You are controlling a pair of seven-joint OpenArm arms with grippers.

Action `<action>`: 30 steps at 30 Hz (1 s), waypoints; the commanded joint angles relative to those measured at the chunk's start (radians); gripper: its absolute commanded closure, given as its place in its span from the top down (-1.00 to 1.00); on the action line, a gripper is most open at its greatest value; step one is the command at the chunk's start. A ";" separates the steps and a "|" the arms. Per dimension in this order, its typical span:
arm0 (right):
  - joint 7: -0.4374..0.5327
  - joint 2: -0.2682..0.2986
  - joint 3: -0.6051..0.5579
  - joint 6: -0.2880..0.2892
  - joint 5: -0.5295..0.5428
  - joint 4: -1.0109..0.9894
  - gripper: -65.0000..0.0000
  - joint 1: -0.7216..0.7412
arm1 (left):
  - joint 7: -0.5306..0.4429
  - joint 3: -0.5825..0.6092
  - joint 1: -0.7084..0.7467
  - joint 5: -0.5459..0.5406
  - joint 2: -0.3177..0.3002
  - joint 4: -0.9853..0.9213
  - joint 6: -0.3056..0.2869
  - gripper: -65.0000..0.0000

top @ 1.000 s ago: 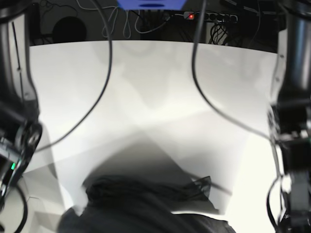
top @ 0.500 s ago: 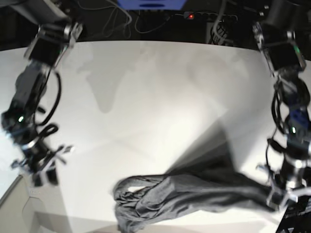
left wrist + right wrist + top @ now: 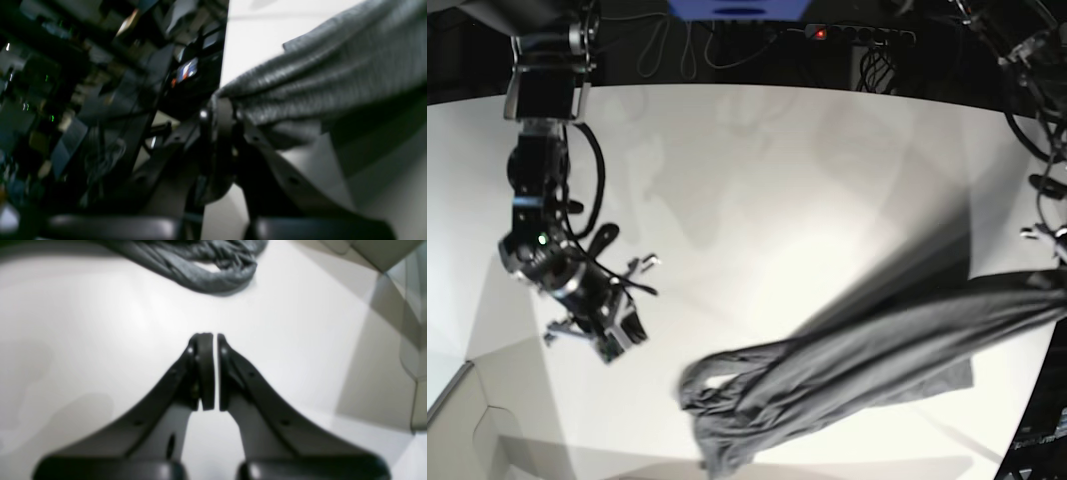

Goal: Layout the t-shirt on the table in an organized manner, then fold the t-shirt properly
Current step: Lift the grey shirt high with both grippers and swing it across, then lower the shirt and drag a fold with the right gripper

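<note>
Careful: your left hand (image 3: 220, 110) is clamped on the t-shirt (image 3: 847, 370), stretched off the bench (image 3: 757, 200) edge; the thin pinch could slip. Your right hand (image 3: 210, 370), pressed together, holds nothing.

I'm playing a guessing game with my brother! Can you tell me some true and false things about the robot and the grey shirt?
1. The left gripper has its jaws shut on the t-shirt. True.
2. The right gripper is holding the shirt too. False: its jaws are shut on nothing, above the bare table.
3. The shirt is spread out flat and neat. False: it is stretched into a long rope shape, bunched up at its free end.
4. One end of the shirt is pulled toward the table's edge on the left arm's side. True.
5. The shirt has a big picture on it. False: it is plain dark grey.
</note>
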 commanded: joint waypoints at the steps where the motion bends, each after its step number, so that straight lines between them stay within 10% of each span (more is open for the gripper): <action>1: 0.029 0.004 -0.008 -0.004 0.018 0.000 -0.78 0.037 | -0.028 -0.031 0.006 -0.020 -0.019 0.017 0.013 -1.00; 14: 0.039 -0.097 -0.203 -0.004 0.017 -0.279 0.05 0.172 | -0.022 -0.288 0.198 -0.167 -0.010 0.009 -0.028 -1.00; 27: 0.369 -0.257 -0.237 -0.004 0.018 -0.788 0.08 0.359 | -0.022 -0.324 0.253 -0.190 0.167 0.058 -0.118 -1.00; 30: 0.470 -0.263 -0.237 -0.101 0.020 -0.974 0.09 0.413 | -0.025 -0.324 0.276 -0.190 0.184 0.071 -0.118 -1.00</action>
